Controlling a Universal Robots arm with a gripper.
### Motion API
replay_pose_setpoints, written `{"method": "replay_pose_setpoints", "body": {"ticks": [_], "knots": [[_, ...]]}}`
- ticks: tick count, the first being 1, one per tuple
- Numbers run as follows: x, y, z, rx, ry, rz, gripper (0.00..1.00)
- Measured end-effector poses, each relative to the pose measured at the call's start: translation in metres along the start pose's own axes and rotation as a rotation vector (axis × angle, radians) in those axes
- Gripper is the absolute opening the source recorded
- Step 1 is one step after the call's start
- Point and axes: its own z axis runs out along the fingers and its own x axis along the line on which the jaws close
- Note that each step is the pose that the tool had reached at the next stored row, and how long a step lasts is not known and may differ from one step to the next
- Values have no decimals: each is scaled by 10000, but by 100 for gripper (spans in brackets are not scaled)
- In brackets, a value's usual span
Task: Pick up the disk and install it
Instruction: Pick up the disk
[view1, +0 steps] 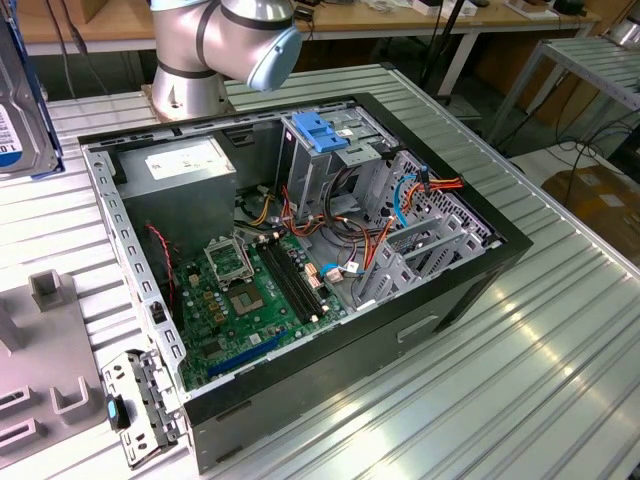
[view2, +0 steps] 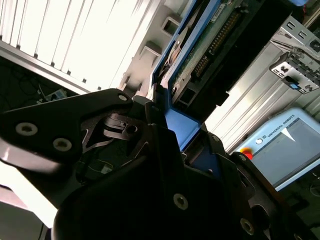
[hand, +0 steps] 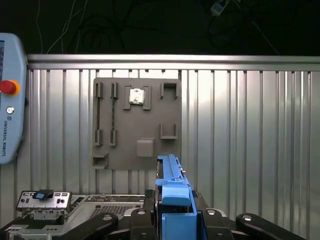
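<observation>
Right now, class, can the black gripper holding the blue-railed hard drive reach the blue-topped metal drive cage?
Likely yes: the open black case leaves the drive cage uncovered for the gripper holding the disk.

Arm base (view1: 185, 75) stands on the surface (view1: 560, 350) just behind the computer case (view1: 330, 250); shoulder joint (view1: 262, 35) directly above it. My hand (hand: 174, 207) hangs clear of the case, off its side. Fingers (hand: 151, 205) closed on the disk (hand: 172, 182), gripping its blue frame edge-up.
</observation>
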Motion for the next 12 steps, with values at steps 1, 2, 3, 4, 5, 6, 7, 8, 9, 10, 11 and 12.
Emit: {"method": "replay_pose_setpoints", "body": {"ticks": [1,2,3,4,5,6,7,8,9,10,11,12], "knots": [[1,-8,0,0,0,0,37],[1,-18,0,1,0,0,37],[2,-25,0,0,0,0,37],[3,-35,0,0,1,-1,37],[4,-43,0,0,0,0,37],[5,-55,0,0,0,0,37],[5,-63,0,0,0,0,37],[6,-78,0,0,0,0,37],[8,-87,0,0,0,0,37],[9,-95,0,1,0,0,37],[9,-103,0,0,0,0,37],[11,-110,0,0,0,-1,37]]}}
